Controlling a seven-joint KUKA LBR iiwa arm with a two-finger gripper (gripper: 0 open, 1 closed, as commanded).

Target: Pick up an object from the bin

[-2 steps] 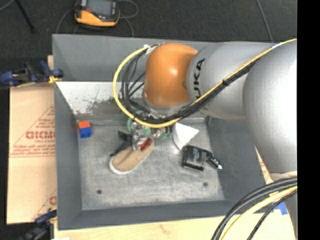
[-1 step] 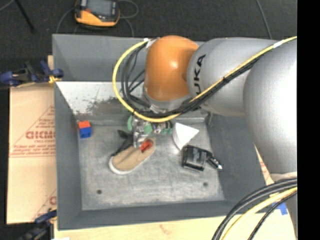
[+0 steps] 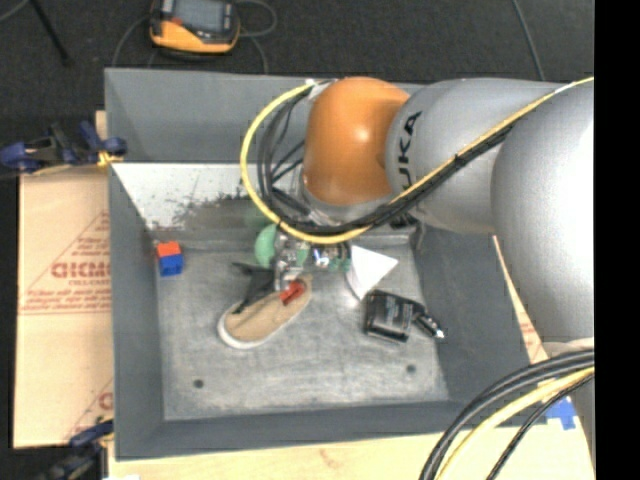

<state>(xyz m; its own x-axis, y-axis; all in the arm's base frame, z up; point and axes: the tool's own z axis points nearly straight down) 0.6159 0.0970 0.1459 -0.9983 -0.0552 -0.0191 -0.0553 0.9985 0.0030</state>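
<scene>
Tan canvas little shoe (image 3: 262, 318) with a white sole lies near the middle of the grey metal bin (image 3: 330, 373), the gripper (image 3: 279, 282) hanging at its one o'clock end, spread or pinched I can't tell; I'd say close squarely across the shoe's narrow collar.

tan, white-soled shoe (image 3: 262, 318) lies slantwise mid-floor of the bin (image 3: 300, 378).

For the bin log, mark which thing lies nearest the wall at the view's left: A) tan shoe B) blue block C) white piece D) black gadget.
B: the blue block sits alone by that wall; the shoe, white piece and black gadget lie farther right.
</scene>
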